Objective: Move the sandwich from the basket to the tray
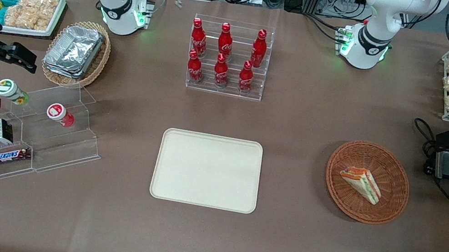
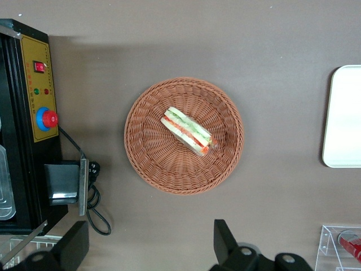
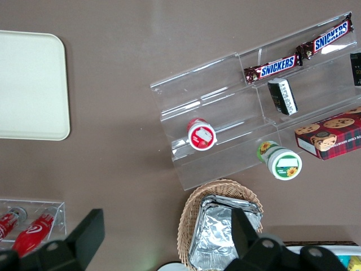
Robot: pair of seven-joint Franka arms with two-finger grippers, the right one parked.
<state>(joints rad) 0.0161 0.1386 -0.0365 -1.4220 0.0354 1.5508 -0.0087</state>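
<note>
- Task not started: sandwich [image 1: 361, 182] lies in the reddish-brown wicker basket [image 1: 390, 206], right of centre in the front frame; nothing lifted.
- Tray [image 1: 207, 170] at centre of the front frame is bare, well apart from the basket on the brown surface [image 1: 277, 246].
- Gripper [image 2: 151, 248] hangs above the surface just beside the basket; fingers [image 2: 224, 240] spread wide apart, holding nothing, not touching the sandwich.
- Left to do, by my read: come down over the sandwich, grasp, lift, carry to tray, release.
- Counts: one sandwich, one reddish basket, one beige tray.
- Six red cola bottles [image 1: 223, 54] in a clear rack, upper centre.
- Two Snickers bars [image 1: 9, 155] on the clear stepped stand, lower left; two lidded cups [image 1: 58, 113] there too.
- One tan basket of foil containers [image 1: 76, 51], upper left.
</note>
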